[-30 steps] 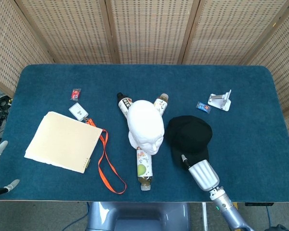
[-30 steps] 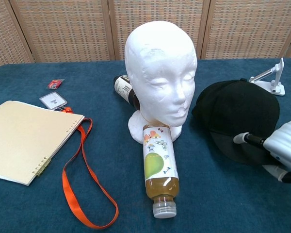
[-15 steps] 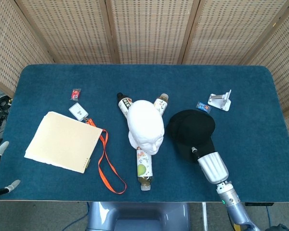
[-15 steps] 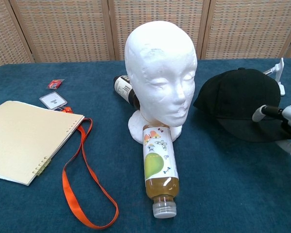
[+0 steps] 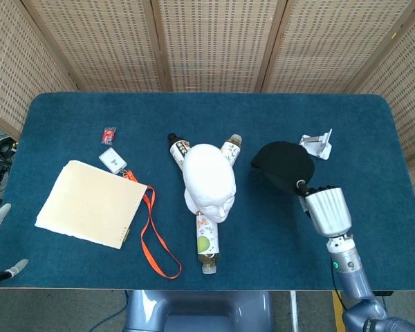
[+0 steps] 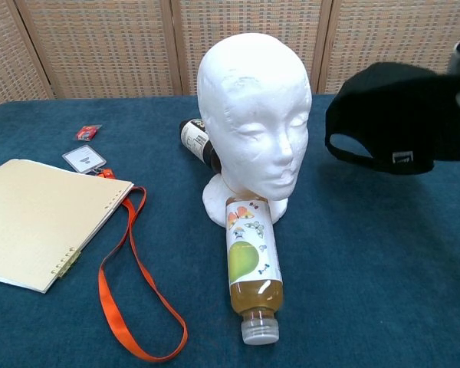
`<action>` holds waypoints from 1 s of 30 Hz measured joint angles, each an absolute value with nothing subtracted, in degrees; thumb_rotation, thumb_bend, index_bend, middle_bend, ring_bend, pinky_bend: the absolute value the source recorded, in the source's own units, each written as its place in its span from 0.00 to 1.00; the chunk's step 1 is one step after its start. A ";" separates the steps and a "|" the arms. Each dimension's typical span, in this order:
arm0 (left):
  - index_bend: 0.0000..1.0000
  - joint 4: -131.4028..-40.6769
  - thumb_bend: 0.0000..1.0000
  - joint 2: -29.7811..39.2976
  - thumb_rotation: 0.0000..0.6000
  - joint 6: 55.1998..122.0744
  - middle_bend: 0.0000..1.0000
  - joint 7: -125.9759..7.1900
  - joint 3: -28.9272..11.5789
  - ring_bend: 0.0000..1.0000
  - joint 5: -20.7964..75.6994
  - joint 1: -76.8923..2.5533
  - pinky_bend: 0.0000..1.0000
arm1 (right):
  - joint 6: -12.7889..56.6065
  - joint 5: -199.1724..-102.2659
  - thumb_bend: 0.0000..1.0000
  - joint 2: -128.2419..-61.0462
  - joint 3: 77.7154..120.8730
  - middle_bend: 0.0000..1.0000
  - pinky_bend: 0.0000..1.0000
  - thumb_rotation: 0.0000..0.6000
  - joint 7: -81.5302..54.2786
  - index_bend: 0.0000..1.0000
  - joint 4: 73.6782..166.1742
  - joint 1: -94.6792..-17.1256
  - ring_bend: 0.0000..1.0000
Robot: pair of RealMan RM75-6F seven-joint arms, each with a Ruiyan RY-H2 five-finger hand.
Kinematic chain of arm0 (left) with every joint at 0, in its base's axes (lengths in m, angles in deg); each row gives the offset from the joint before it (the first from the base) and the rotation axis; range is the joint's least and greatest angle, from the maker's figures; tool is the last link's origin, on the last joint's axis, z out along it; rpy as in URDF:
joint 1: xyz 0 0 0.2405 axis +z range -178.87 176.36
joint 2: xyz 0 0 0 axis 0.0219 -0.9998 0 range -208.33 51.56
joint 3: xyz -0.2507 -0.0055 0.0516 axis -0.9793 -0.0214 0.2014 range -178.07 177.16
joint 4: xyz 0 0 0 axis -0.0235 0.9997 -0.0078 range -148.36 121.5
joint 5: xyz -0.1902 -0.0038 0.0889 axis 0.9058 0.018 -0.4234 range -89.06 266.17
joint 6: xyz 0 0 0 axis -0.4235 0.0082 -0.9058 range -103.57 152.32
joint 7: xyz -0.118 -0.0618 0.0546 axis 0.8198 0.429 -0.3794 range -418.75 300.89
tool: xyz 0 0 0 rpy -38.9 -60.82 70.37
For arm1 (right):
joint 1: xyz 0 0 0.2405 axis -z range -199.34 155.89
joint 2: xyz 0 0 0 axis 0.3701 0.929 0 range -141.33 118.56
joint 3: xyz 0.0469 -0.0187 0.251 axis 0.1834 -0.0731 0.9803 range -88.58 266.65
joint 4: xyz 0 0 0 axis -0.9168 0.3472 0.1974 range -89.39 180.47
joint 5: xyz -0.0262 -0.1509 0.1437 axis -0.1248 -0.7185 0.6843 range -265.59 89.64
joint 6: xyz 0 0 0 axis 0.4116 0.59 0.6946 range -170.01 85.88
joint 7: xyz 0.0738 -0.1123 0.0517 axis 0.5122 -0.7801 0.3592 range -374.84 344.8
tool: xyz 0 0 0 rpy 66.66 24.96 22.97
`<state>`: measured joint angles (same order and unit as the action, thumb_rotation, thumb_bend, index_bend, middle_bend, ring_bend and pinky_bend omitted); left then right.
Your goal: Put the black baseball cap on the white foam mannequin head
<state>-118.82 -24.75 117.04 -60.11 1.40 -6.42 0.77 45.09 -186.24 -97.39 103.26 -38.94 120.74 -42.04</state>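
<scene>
Nearest the camera, off to the left of the right silver robot hand (image 5: 326, 209): a clear plastic bottle of amber drink with a cartoon label (image 6: 252, 268), lying on its side on the dark blue felt-covered table (image 5: 373, 138), cap end pointing toward the front edge. Further left, an orange ribbon lanyard (image 6: 126, 287) looping beside a cream spiral notebook (image 5: 91, 203), with a small white badge card (image 5: 112, 160) and a tiny red packet (image 5: 108, 131) past it. Right hand itself clamped on the brim of the black fabric baseball cap (image 6: 389, 117), holding it up off the table, strap opening facing the chest camera. Cap hanging just ahead of the hand and well clear of the white foam mannequin head (image 6: 253, 107), which stands upright to the hand's left. Behind the foam head, a dark bottle (image 5: 175, 149) and a second labelled bottle (image 5: 230, 149) lying splayed. Beyond the cap, a white plastic stand (image 5: 317, 145). Left hand (image 5: 1, 242) barely poking in at the far left edge, fingers apart, holding nothing.
</scene>
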 measured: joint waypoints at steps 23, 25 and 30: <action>0.00 -118.51 0.00 -25.49 1.00 117.11 0.00 -57.99 1.16 0.00 -5.95 0.66 0.00 | 44.26 -186.26 0.59 -85.62 114.41 1.00 1.00 1.00 -55.01 0.83 137.81 -50.86 1.00; 0.00 -118.50 0.00 -25.49 1.00 117.06 0.00 -58.00 1.21 0.00 -6.02 0.64 0.00 | 44.24 -187.55 0.58 -85.50 114.29 1.00 1.00 1.00 -56.23 0.83 139.14 -51.65 1.00; 0.00 -118.46 0.00 -25.47 1.00 117.41 0.00 -58.02 1.22 0.00 -6.17 0.79 0.00 | 42.60 -192.76 0.57 -86.19 113.21 1.00 1.00 1.00 -60.25 0.83 141.35 -55.04 1.00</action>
<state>-118.46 -25.47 117.41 -58.02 1.22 -6.17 0.79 42.60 -192.76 -86.19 113.21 -60.25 141.35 -55.04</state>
